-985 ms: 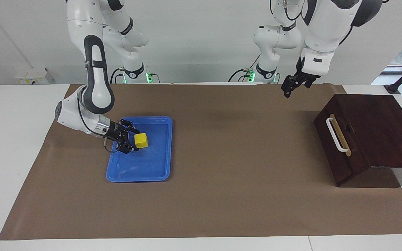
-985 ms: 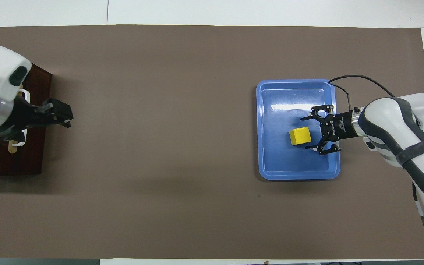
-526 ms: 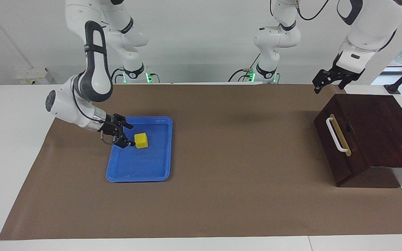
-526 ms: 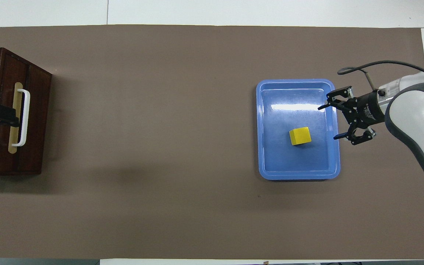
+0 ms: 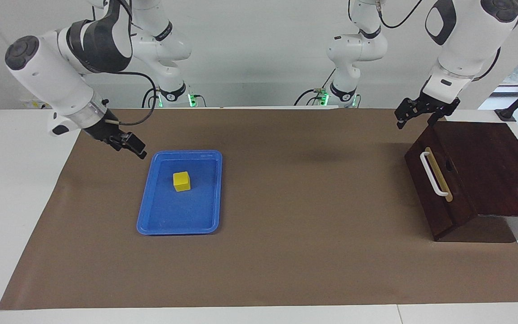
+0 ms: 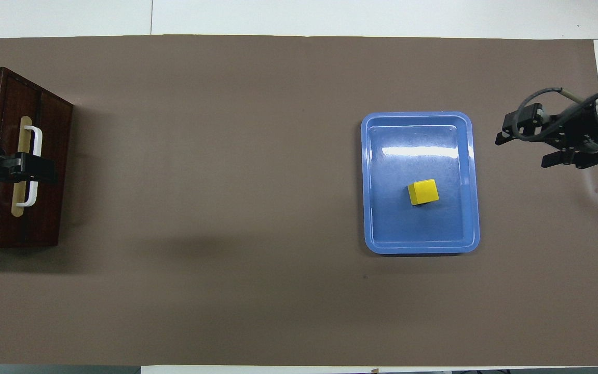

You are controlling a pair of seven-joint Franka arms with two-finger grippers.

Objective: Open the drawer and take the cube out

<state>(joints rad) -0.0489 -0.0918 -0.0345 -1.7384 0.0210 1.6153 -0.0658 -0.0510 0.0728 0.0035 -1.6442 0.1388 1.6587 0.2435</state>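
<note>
Overhead view: cube (image 6: 423, 191) in blue tray (image 6: 469, 176); drawer (image 6: 29, 166) shut; both claws spread, empty.

Facing view: camera high, across the worktop (image 5: 259, 270) from the robots, looking toward them; both arm bases stand along the top edge. Whole brown mat in frame, seen from well back.
Overhead view: camera above the robots' end, looking steeply down.
Views half a turn apart. Shared: mat, blue tray (image 5: 151, 216) (image 6: 473, 171), drawer (image 5: 436, 198) (image 6: 50, 171).
</note>
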